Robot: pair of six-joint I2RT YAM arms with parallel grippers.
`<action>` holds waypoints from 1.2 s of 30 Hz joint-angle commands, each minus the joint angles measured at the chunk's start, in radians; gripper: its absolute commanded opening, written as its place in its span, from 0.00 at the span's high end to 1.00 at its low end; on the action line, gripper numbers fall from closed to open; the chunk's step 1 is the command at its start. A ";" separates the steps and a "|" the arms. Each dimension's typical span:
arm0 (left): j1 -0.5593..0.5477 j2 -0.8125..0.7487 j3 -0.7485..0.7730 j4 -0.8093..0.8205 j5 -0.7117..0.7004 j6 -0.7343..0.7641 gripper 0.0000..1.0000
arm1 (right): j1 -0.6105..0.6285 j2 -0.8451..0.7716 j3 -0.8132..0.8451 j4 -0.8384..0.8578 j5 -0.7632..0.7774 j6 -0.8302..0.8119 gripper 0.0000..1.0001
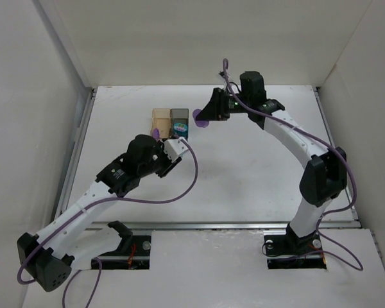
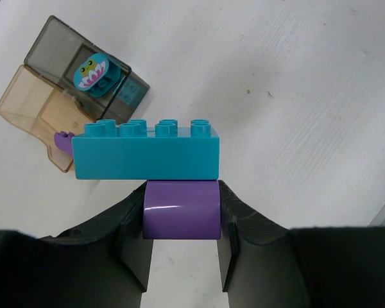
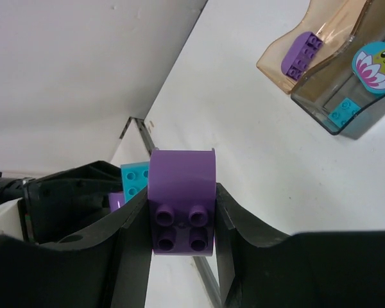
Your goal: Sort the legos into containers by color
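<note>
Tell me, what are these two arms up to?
They are sorting toy bricks by colour into two little boxes. The left claw grips a purple brick with a long teal brick attached. The right claw grips a rounded purple brick. The amber box holds a purple piece; the grey box holds teal pieces.

White links meet black joints, with purple cables and black fingers.

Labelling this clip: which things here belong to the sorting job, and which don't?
Job: amber box, grey box, long teal brick, purple brick beneath it, other held purple brick, frog piece.
Lying about: purple cables, table rail.
</note>
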 commanded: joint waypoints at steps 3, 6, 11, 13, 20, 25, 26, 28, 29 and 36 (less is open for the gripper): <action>-0.003 -0.064 -0.015 0.087 -0.301 -0.051 1.00 | 0.037 0.112 0.136 0.060 0.066 0.070 1.00; -0.003 -0.077 -0.047 0.171 -0.489 -0.060 1.00 | 0.102 0.239 0.290 0.083 0.208 0.123 1.00; 0.040 -0.121 -0.077 0.182 -0.645 -0.137 1.00 | 0.177 0.479 0.521 0.106 0.379 0.272 1.00; 0.040 -0.137 -0.090 0.173 -0.645 -0.151 1.00 | 0.188 0.563 0.601 0.106 0.423 0.353 1.00; 0.061 -0.183 -0.134 0.173 -0.654 -0.142 1.00 | 0.238 0.663 0.666 0.115 0.620 0.386 1.00; 0.061 -0.183 -0.143 0.184 -0.626 -0.120 1.00 | 0.238 0.683 0.651 0.115 0.646 0.397 0.75; 0.061 -0.183 -0.144 0.194 -0.626 -0.120 1.00 | 0.247 0.695 0.669 0.115 0.634 0.384 0.57; 0.061 -0.183 -0.144 0.195 -0.617 -0.120 1.00 | 0.248 0.709 0.693 0.115 0.606 0.341 0.39; 0.061 -0.183 -0.144 0.195 -0.617 -0.120 1.00 | 0.248 0.720 0.694 0.115 0.576 0.341 0.32; 0.070 -0.174 -0.144 0.195 -0.587 -0.111 1.00 | 0.258 0.685 0.683 0.115 0.563 0.275 0.11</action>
